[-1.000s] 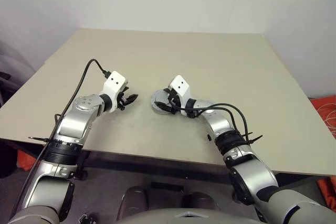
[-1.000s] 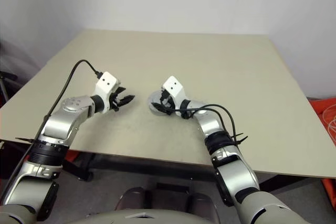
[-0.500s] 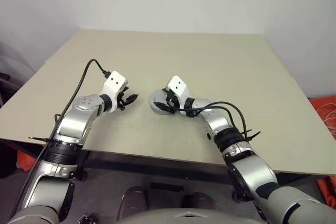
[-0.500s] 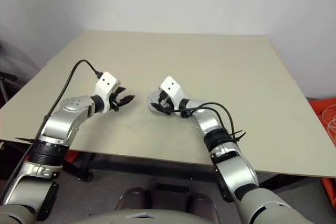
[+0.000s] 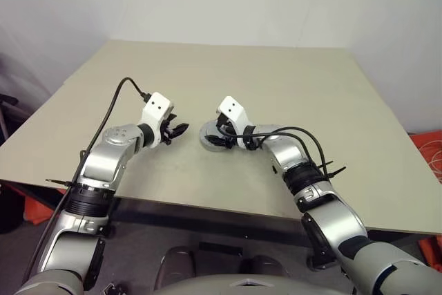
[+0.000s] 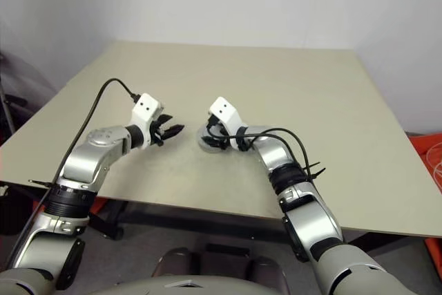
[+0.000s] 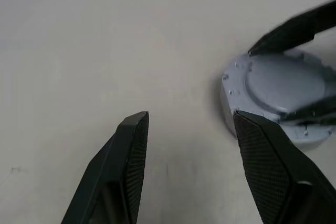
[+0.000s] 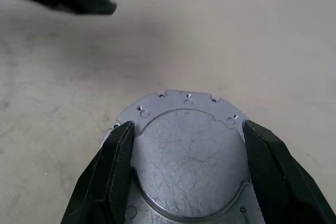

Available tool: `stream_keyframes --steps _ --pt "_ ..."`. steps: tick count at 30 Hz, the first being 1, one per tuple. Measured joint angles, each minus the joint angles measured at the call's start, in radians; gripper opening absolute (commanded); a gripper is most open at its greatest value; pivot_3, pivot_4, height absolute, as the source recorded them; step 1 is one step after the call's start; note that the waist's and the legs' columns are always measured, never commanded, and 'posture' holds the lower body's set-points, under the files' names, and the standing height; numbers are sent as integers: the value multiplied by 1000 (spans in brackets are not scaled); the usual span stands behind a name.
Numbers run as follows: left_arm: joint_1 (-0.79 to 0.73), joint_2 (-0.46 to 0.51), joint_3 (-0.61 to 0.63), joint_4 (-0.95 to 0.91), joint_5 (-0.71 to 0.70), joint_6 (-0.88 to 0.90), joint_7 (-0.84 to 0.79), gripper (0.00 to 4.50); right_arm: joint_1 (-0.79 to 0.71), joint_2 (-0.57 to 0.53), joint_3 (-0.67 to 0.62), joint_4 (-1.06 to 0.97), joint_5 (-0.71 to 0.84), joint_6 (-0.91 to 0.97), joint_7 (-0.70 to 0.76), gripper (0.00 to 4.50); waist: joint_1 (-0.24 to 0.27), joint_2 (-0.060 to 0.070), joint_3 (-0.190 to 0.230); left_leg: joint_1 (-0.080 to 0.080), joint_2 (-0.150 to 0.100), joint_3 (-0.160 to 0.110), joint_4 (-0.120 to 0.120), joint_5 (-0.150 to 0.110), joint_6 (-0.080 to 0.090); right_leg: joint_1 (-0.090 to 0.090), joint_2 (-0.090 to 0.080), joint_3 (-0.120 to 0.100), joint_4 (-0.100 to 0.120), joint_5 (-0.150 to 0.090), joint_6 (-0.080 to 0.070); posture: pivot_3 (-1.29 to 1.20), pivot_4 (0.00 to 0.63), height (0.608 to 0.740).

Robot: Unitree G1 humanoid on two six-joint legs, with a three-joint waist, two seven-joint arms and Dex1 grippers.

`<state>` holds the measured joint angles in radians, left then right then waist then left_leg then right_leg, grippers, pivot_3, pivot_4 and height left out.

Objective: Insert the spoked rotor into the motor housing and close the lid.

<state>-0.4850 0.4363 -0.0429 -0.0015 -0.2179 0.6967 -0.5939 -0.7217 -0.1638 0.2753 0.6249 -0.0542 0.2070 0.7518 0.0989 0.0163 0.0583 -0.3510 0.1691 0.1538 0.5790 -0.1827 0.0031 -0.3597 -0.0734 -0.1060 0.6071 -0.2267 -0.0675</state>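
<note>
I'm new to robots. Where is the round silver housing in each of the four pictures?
Left eye view: housing mid-table, a bit left of centre, between the two arms.
Right eye view: same spot, shifted slightly left.
Left wrist view: just beyond the left pincer, off to one side of its reach.
Right wrist view: close up, straight ahead of the camera.
Shared landmark: the right pincer, which sits at the housing in every view.
</note>
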Motion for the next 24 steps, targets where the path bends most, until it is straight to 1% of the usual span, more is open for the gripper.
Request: stream_keyframes --steps 2,4,5,7,9,13,14,24 --pt "-36 -34 18 6 -29 50 11 2718 -3 -2 2 -2 0 10 1 3140 1 0 0 0 0 0 0 0 1 0 0 0 0 1 -2 0 0 740" --pt "-84 -77 32 36 -66 117 17 2718 -5 -2 6 -2 0 15 -5 3140 0 0 0 1 -1 0 0 0 1 1 -1 0 0 0 -1 0 0 740" --pt "-100 -92 34 49 -79 144 18 2530 -6 -2 8 -2 0 15 -7 3140 0 0 0 1 -1 0 0 0 1 1 -1 0 0 -1 1 0 0 740" --pt "-114 -116 37 79 -111 199 15 2098 -6 -1 11 -2 0 15 -11 3140 -1 1 -1 1 -1 0 0 0 1 1 0 0 0 -1 1 0 0 740" --pt "-116 -132 36 108 -134 248 8 1527 -6 -1 12 -3 0 15 -12 3140 -1 1 -1 1 0 0 0 0 1 1 -1 0 0 -1 2 0 0 740" --pt "-128 -147 15 157 -161 337 -15 151 -5 -1 12 -3 0 15 -20 3140 0 1 -1 1 0 0 0 0 1 1 -1 0 0 -1 2 0 0 740" --pt "-130 -147 14 161 -167 347 -18 22 -5 -1 12 -3 0 15 -23 3140 0 1 -1 1 0 0 0 0 0 1 -1 0 0 -1 2 0 0 740" --pt "-143 -160 40 189 -192 402 1 22 5 -1 13 -8 0 13 -34 3140 0 1 -1 6 -1 0 -1 -1 1 6 -1 0 -2 -2 3 0 0 740"
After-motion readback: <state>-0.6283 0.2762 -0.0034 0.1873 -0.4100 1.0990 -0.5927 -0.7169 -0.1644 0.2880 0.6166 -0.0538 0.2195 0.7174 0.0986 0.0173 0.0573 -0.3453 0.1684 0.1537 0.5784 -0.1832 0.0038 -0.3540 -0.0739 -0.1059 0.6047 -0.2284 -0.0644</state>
